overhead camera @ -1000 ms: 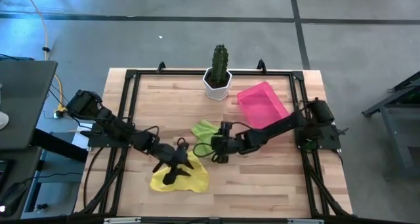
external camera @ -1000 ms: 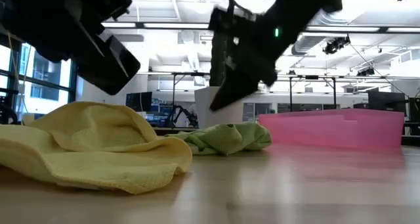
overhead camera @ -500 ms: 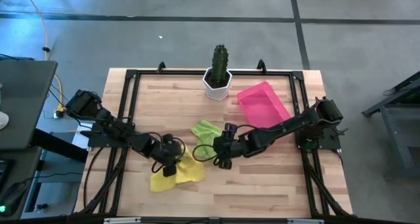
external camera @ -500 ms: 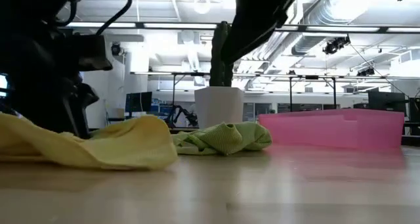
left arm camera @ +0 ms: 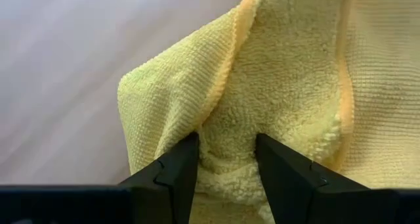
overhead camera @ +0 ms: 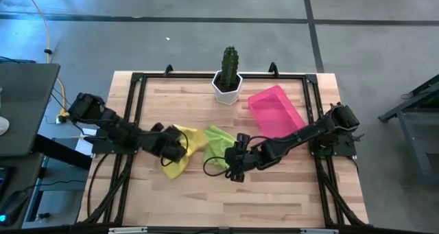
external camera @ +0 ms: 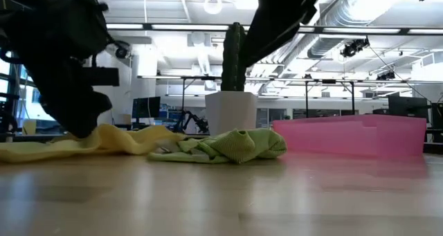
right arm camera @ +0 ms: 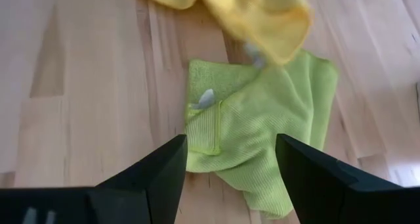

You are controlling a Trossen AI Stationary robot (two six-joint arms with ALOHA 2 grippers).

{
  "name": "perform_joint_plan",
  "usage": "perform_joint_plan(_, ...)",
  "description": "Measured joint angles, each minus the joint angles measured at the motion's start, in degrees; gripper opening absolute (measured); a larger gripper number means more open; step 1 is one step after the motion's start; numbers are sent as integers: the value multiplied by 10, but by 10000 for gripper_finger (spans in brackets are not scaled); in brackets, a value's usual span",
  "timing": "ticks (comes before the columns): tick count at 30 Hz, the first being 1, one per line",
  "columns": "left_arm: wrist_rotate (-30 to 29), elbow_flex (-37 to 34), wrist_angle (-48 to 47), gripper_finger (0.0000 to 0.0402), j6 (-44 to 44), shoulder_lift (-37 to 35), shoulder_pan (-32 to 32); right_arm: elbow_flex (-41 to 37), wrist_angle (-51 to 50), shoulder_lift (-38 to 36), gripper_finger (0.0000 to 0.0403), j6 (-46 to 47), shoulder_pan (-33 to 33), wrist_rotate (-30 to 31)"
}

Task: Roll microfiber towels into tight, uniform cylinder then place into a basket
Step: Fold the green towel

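The yellow towel (overhead camera: 180,147) lies crumpled on the bench (overhead camera: 274,193), left of centre, one edge lapping onto the green towel (overhead camera: 218,146) beside it. The left pincer (left arm camera: 226,159) is part open on a fold of the yellow towel, its two dark fingers (left arm camera: 172,171) still apart, not pinching the thick pile between them. The right pincer (right arm camera: 230,168) stands wide and holds nothing; it hovers well above the near edge of the green towel.

Neither towel is rolled yet, and the pink basket (overhead camera: 275,110) behind them has nothing in it.

Risks, as I judge them: the two towels overlap, so a pull on the yellow one could drag the green one along or bunch both together. The left pincer may grip only a small fold; the soft cloth may slip out, or stretch unevenly and give a lopsided roll. The right pincer, coming down on the heaped green cloth, could catch several layers at once.

Both towels are soft, looped microfibre with a stitched hem, limp and creased. The green one shows a small sewn label (right arm camera: 206,99). The basket is hard, smooth plastic, rectangular with low walls. The bench is pale wooden planks. A white pot (overhead camera: 227,88) with a cactus (overhead camera: 230,59) stands at the far edge.
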Motion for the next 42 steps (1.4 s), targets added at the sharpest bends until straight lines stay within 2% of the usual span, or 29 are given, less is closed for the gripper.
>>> perform_joint_plan(7,-27,-3,-101,145,-73,3,52,0,-7,0,226,1,0,0)
perform_joint_plan(11,-23,-5,-163,145,-108,4,94,0,-7,0,226,1,0,-1)
perform_joint_plan(23,-28,-4,-200,145,-103,4,237,0,-7,0,226,-1,0,-1)
perform_joint_plan(28,-42,20,-231,145,-53,4,242,0,-7,0,226,8,1,-3)
perform_joint_plan(32,-79,70,-295,145,-25,3,237,0,-8,0,226,25,1,-3)
perform_joint_plan(35,-84,115,-317,145,6,3,226,0,-8,0,226,55,1,-3)
perform_joint_plan(39,-80,167,-291,145,112,3,197,0,-15,-1,226,132,1,-29)
perform_joint_plan(42,-69,188,-224,145,246,3,162,0,-20,-1,226,172,1,-59)
